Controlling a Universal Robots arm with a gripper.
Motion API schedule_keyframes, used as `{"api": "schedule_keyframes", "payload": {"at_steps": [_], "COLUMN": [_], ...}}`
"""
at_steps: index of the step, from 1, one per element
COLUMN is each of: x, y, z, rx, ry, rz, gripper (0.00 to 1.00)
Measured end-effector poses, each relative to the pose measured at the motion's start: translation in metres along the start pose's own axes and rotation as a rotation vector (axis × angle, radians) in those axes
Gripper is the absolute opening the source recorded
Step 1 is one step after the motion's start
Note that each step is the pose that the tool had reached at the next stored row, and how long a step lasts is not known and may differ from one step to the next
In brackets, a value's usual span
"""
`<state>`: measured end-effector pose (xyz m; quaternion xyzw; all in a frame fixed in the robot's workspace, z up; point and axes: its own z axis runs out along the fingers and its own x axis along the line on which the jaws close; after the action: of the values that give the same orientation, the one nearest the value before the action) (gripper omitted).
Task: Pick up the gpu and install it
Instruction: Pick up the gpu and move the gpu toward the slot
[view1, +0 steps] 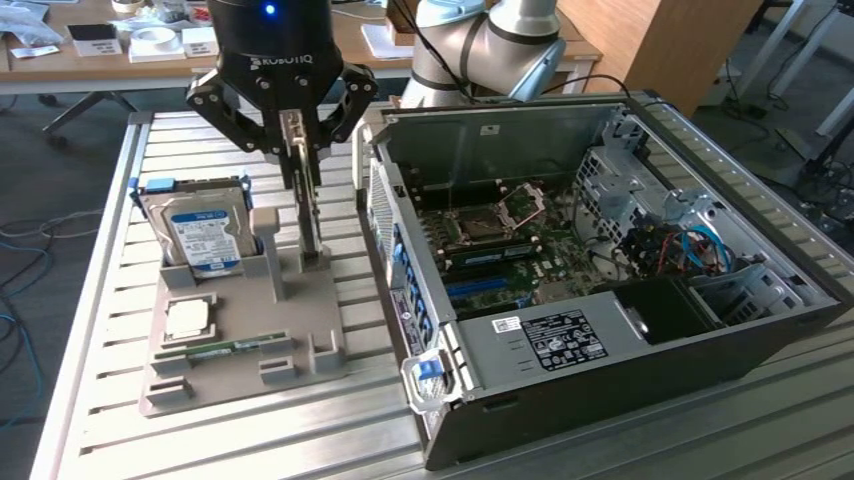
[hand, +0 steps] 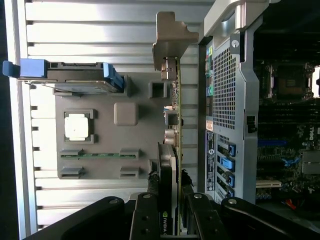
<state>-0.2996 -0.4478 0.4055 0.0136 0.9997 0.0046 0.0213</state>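
Gpu (view1: 311, 210) gripped edge-on by pincer (view1: 302, 140).
Long axis kept level; silver bracket end pointed sideways, away fr. pincer, past grey holder (view1: 227, 370).

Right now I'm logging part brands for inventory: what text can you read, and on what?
"ROBOTIQ": black pincer's body.
"NVIDIA": black cooler of the thin dark green gpu card.
Blue-white label on the boxy silver hard drive: too small.
Black sticker in the open grey computer case: too small.
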Motion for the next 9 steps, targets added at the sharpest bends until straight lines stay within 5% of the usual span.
{"api": "schedule_keyframes", "payload": {"at_steps": [9], "x": [-0.0004], "y": [0.0001], "z": [-0.0101], "rx": [0.0], "ry": [-0.0001], "rz": [0.0], "gripper": [0.27]}}
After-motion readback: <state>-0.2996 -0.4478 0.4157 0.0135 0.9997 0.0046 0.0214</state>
